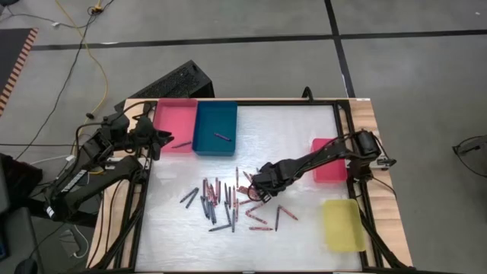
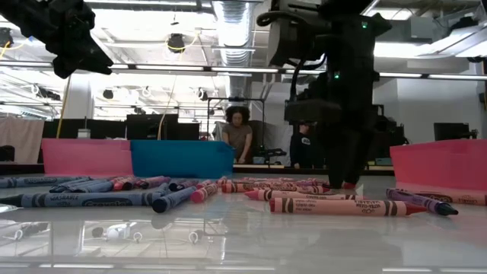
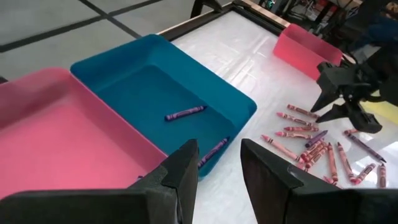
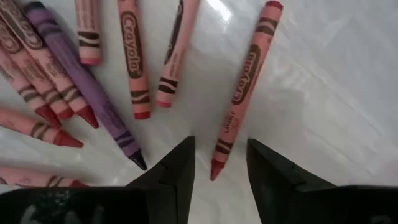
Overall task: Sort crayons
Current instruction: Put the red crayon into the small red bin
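Hovering low over the crayon pile [image 1: 232, 204] at the centre of the counter [image 1: 304, 129], the right claw [image 4: 219, 167] stands spread and empty, its fingers straddling the tip of one red crayon [image 4: 242, 87]; this appears to be the pick step. The next move likely calls for a short descent and a pinch on that crayon alone. At the upper left, the left claw [image 3: 217, 165] waits spread and empty above the left edge of the pink tray [image 1: 173, 122].

Right dark two-finger gripper [image 4: 217, 171] low over table, fingers parted, empty. Left dark gripper [image 3: 217, 171] raised, fingers parted, empty.
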Motion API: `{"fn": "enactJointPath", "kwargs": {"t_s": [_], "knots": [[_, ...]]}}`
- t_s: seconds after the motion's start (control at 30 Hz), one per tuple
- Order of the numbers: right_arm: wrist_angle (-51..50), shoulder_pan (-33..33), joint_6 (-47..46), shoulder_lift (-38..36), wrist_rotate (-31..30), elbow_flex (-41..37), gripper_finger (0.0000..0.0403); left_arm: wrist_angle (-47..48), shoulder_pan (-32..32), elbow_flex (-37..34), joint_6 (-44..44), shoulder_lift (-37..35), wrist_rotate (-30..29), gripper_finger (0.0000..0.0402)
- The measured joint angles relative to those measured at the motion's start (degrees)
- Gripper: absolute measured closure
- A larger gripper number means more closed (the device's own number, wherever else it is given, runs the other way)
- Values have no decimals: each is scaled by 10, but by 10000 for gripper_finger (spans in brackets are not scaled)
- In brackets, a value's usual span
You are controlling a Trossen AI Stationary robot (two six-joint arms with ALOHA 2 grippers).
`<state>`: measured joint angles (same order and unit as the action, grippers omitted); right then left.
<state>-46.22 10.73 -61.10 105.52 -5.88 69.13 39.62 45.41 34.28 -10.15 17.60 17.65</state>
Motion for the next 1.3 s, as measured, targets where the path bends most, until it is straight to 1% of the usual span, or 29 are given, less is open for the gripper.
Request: {"fn": "enactJointPath", "kwargs": {"t_s": [0.23,0.47,0.63,0.93,1.1,1.2,1.3], "knots": [[-5,-9,-8,4,0,1,251,15,0,0,-1,0,-16,291],[-11,-25,11,5,4,0,251,16,0,0,-8,0,-17,291],[-9,-30,14,5,6,0,251,16,0,0,-6,0,-36,291],[-3,-40,46,6,6,-1,251,17,0,0,-1,0,-61,291],[7,-44,46,6,8,-1,251,17,0,0,-5,0,-63,291],[10,-44,45,6,7,-1,257,17,0,0,-5,0,-63,291],[12,-44,42,6,2,-1,273,17,0,0,-4,0,-63,291]]}}
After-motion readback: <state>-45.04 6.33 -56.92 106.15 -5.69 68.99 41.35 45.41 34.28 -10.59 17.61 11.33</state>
